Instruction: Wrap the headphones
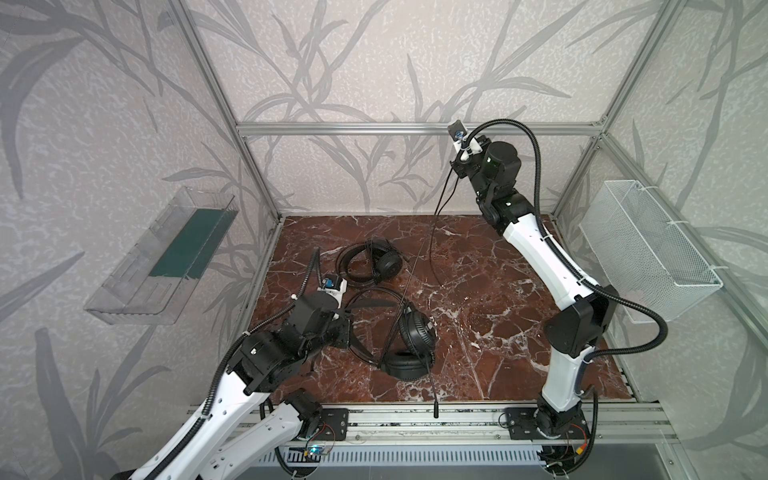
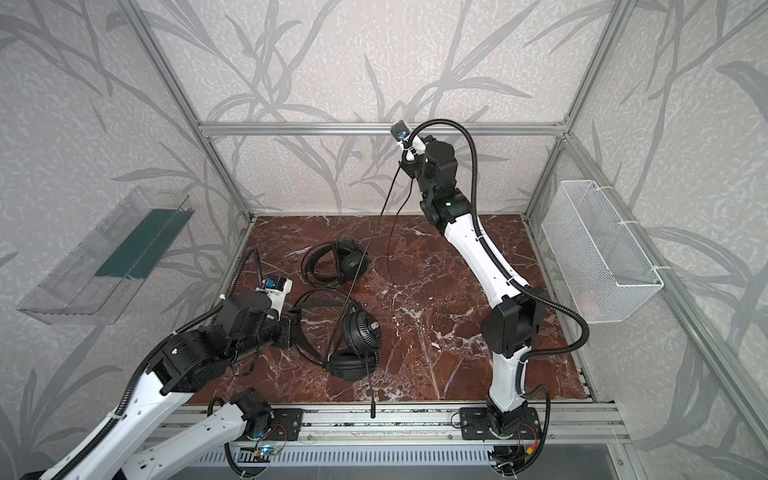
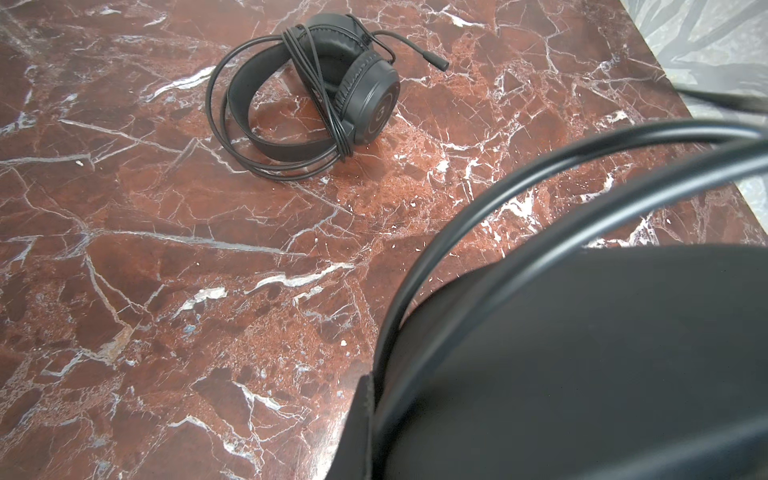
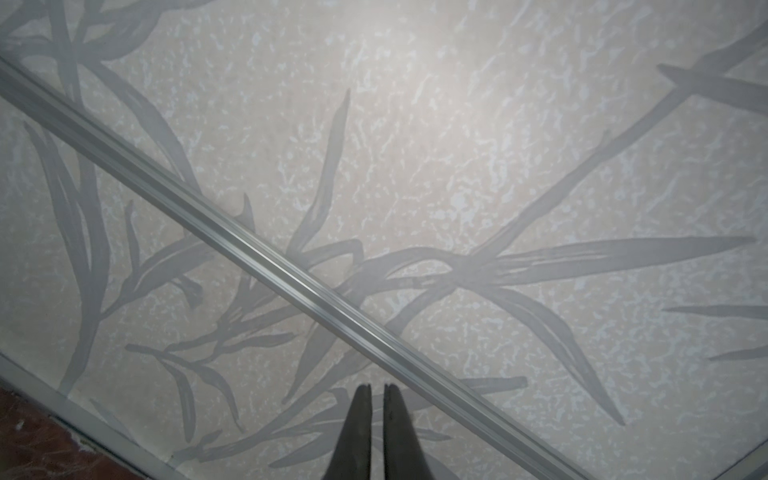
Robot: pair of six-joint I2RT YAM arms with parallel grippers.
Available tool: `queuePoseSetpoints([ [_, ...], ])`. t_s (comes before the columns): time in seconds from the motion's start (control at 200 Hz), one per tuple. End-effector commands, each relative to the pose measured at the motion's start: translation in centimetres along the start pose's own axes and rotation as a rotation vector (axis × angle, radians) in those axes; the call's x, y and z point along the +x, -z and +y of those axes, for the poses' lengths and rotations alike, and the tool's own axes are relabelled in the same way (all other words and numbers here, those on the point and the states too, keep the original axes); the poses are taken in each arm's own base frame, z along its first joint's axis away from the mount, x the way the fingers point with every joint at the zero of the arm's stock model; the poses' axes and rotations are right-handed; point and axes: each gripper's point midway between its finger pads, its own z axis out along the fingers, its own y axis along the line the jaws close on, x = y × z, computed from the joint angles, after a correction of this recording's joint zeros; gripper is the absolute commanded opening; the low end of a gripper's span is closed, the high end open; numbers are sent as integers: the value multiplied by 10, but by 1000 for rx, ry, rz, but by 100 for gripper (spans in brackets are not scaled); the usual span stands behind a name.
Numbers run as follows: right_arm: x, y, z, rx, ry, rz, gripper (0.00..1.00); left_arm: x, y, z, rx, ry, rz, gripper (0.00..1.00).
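Note:
Of two black headphones, one lies on the marble table and one is held above it. The far headphones (image 1: pixel 376 264) (image 3: pixel 332 91) have their cable wound round them. The near headphones (image 1: pixel 413 338) (image 2: pixel 359 334) are held up by the headband. My left gripper (image 1: pixel 352 312) is shut on their broad headband (image 3: pixel 582 353); in the left wrist view only one finger (image 3: pixel 364 415) shows beside it. My right gripper (image 1: pixel 456 165) (image 4: pixel 377 388) is raised high near the back rail, shut on their thin cable (image 1: pixel 419 257), which runs taut down to the headset. A slack loop (image 1: pixel 432 241) hangs below the gripper.
A clear plastic tray (image 1: pixel 166 257) hangs on the left wall and a white mesh basket (image 1: pixel 652 249) on the right wall. The near headset's microphone boom (image 1: pixel 434 395) reaches over the front aluminium rail (image 1: pixel 415 422). Bare marble (image 1: pixel 498 311) lies between the headphones and the right arm.

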Motion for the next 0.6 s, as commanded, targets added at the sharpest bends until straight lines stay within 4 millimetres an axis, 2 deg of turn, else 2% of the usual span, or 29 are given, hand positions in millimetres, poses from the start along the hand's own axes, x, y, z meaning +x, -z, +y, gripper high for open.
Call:
queuePoseSetpoints([
  [0.0, -25, 4, -39, 89, -89, -60, 3, -1, 11, -6, 38, -31, -3, 0],
  [0.035, -21, 3, -36, 81, -90, -50, 0, -2, 14, -5, 35, -24, -16, 0],
  [0.155, 5, 1, -22, 58, -84, 4, 0, -15, 31, -7, 69, 1, -92, 0],
  [0.415, 54, -6, 6, -4, -87, 100, 0, -45, 79, -40, 272, 9, -208, 0],
  [0.595, 91, -4, 23, -37, -96, 180, 0, -70, 113, -54, 376, 29, -305, 0],
])
